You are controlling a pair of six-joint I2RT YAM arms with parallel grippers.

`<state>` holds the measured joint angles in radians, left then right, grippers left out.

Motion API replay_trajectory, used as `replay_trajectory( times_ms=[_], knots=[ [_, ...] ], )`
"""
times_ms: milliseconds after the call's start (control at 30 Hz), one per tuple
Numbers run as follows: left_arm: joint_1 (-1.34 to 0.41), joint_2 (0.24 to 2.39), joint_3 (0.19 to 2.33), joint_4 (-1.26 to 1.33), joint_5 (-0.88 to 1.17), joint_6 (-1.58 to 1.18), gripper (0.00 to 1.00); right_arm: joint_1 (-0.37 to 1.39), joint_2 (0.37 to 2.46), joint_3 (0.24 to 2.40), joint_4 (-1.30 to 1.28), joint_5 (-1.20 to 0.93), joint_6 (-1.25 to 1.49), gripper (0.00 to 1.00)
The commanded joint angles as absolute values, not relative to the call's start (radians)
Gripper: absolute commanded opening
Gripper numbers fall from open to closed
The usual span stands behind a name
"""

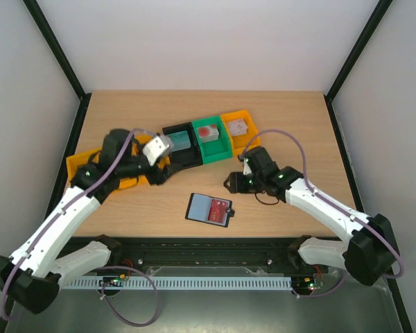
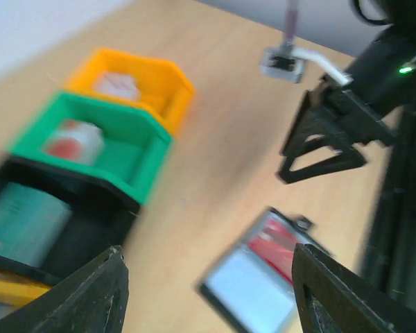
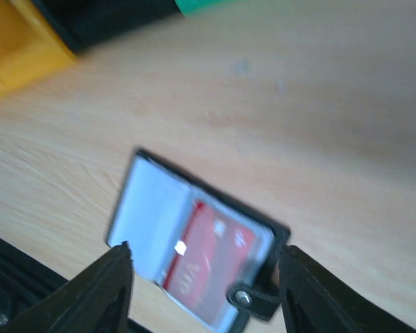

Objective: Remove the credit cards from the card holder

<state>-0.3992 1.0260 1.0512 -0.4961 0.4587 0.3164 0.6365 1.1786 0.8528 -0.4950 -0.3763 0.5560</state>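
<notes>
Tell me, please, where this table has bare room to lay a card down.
Free: the wooden table's far strip behind the row of black, green and orange plastic bins; the near patch left of the open black card holder. Crowded: between bins and holder, where left gripper and right gripper hang.

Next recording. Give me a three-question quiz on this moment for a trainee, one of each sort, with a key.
1. True or false: the card holder lies open on the table, with a red card showing inside it.
2. Which gripper is nearer the card holder? A) left gripper B) right gripper
3. Fill in: the bin that holds the white piece with a red dot is ___ in colour.

Key: 1 true. 2 B. 3 green.
</notes>
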Motion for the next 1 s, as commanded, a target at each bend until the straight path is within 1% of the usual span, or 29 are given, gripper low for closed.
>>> replay_trajectory(
  times_ms=[0, 33, 67, 133, 233, 300, 367, 400, 433, 567, 700, 833, 900, 967],
  knots=[
    [-0.497, 1.005, 0.88, -0.478, 0.515, -0.03, 0.67, 0.713, 1.211, 0.773, -0.57, -0.294, 0.681, 0.55],
    [-0.525, 1.015, 0.86, -0.469, 0.436, -0.047, 0.68, 0.737, 1.219, 0.752, -0.564, -0.29, 0.696, 0.55],
    [-0.532, 1.04, 0.84, -0.453, 0.41, -0.054, 0.68, 0.767, 1.225, 0.73, -0.545, -0.297, 0.714, 0.56],
    [-0.556, 1.113, 0.818, -0.417, 0.414, -0.107, 0.68, 0.802, 1.231, 0.683, -0.479, -0.322, 0.752, 0.56],
    [-0.613, 1.197, 0.759, -0.336, 0.425, -0.25, 0.72, 0.815, 1.235, 0.622, -0.387, -0.325, 0.803, 0.55],
    [-0.647, 1.244, 0.712, -0.289, 0.39, -0.366, 0.77, 0.815, 1.249, 0.593, -0.342, -0.307, 0.826, 0.53],
    [-0.674, 1.281, 0.662, -0.241, 0.33, -0.475, 0.81, 0.816, 1.277, 0.582, -0.318, -0.303, 0.825, 0.53],
    [-0.685, 1.297, 0.631, -0.201, 0.316, -0.521, 0.85, 0.815, 1.292, 0.582, -0.318, -0.291, 0.82, 0.53],
    [-0.696, 1.307, 0.605, -0.152, 0.326, -0.547, 0.9, 0.815, 1.304, 0.582, -0.317, -0.28, 0.816, 0.53],
    [-0.737, 1.367, 0.559, -0.036, 0.331, -0.602, 0.98, 0.815, 1.309, 0.552, -0.262, -0.259, 0.831, 0.53],
    [-0.736, 1.396, 0.507, 0.071, 0.354, -0.658, 0.99, 0.815, 1.316, 0.521, -0.177, -0.255, 0.885, 0.52],
    [-0.738, 1.408, 0.451, 0.201, 0.382, -0.71, 0.99, 0.815, 1.327, 0.461, 0.003, -0.309, 0.962, 0.5],
    [-0.738, 1.429, 0.42, 0.309, 0.394, -0.745, 0.98, 0.815, 1.346, 0.463, 0.029, -0.32, 0.964, 0.49],
    [-0.739, 1.456, 0.405, 0.361, 0.4, -0.773, 0.97, 0.815, 1.367, 0.484, 0.016, -0.324, 0.946, 0.48]
  ],
)
